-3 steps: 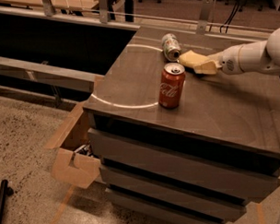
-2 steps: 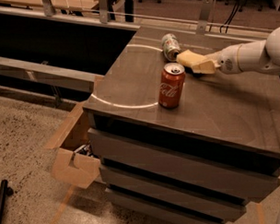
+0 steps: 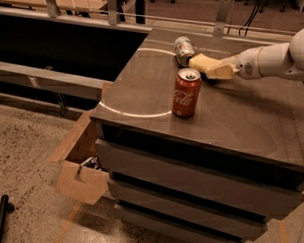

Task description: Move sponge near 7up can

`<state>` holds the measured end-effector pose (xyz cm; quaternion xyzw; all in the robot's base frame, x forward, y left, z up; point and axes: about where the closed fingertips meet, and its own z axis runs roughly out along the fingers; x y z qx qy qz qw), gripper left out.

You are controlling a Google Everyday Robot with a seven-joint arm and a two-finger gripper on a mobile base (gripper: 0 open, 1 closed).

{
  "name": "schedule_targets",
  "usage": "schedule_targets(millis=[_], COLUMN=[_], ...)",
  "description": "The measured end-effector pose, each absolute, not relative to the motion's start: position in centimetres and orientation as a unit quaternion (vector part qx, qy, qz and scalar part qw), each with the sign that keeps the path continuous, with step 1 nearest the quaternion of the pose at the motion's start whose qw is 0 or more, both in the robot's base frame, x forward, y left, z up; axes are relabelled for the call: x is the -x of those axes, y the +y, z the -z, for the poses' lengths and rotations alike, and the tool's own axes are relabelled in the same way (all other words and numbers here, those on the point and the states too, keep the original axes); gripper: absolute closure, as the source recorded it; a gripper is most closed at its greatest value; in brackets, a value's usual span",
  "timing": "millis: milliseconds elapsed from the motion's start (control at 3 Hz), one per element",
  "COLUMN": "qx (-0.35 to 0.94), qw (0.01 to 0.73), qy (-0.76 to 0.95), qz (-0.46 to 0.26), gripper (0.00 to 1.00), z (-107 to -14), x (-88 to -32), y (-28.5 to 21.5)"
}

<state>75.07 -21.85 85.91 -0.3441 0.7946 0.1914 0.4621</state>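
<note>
Now opening, the gripper (image 3: pixel 216 70) hangs low over the far part of the cabinet top (image 3: pixel 242 116), at the end of the white arm (image 3: pixel 274 58) that reaches in from the right edge. The jaws are parting, though the exact gap is hard to read. The gripper's pale fingers point to the left. A fingertip sits just beside the 7up can (image 3: pixel 183 48), which lies on its side near the back edge; whether the two touch I cannot tell.

By my reading nothing is being carried now and the step in hand is the opening of the jaws. To do it well, part the jaws gently, without pushing further left, since a can on its side is likely to roll away from a nudge. Then draw back to the right, along the line of the arm. The red cola can (image 3: pixel 186 92) stands upright nearer the front, apart from the gripper, and should be out of the path of such a retreat.
</note>
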Motion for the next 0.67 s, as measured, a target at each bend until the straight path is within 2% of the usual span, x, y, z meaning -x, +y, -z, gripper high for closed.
schedule_targets(millis=[333,667], qx=[0.346,0.349], qw=[0.46,0.459], qy=[0.794,0.794], qz=[-0.195,-0.196], gripper=[0.17,0.0], z=[-85.99,-85.92], x=[-74.96,-74.86], y=[-21.69,-21.57])
